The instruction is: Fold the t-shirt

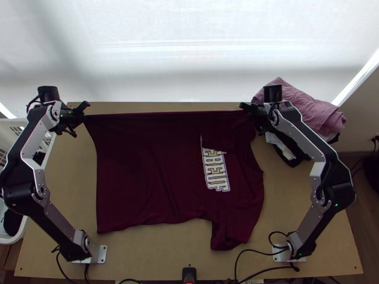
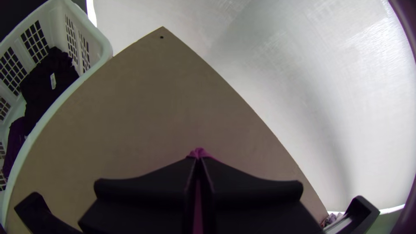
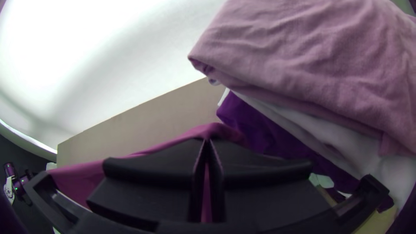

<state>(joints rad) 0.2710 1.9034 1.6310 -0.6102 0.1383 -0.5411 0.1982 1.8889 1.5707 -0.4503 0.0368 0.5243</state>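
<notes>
T-shirt [image 1: 151,180], dark red, lies across the middle of the table [image 1: 156,251], neck end to the right, one sleeve [image 1: 228,234] toward the near edge. Top view: left gripper [image 1: 81,117] has the far corner at the hem end, right gripper [image 1: 251,114] the far corner at the shoulder end. Far edge runs taut between them, rest is spread with soft creases. Reads like a two-point hold to keep that edge straight, so the far half can go over the near half in one go. Cloth laps over part of the print [image 1: 215,170]; could leave a lump. Cables [image 1: 256,272] by the right base, probably outside the fold path.

Left wrist view: jaws closed on a small pinch of shirt, nub poking past the tips. Laundry basket [image 2: 102,45] with dark clothes [image 2: 50,82] sits beside the table, so swinging outward looks risky.

Right wrist view: jaws closed on the shirt too. Clothes pile [image 3: 303,56] is right next to this gripper, pink item on top; I'd move away from it first, it could snag
</notes>
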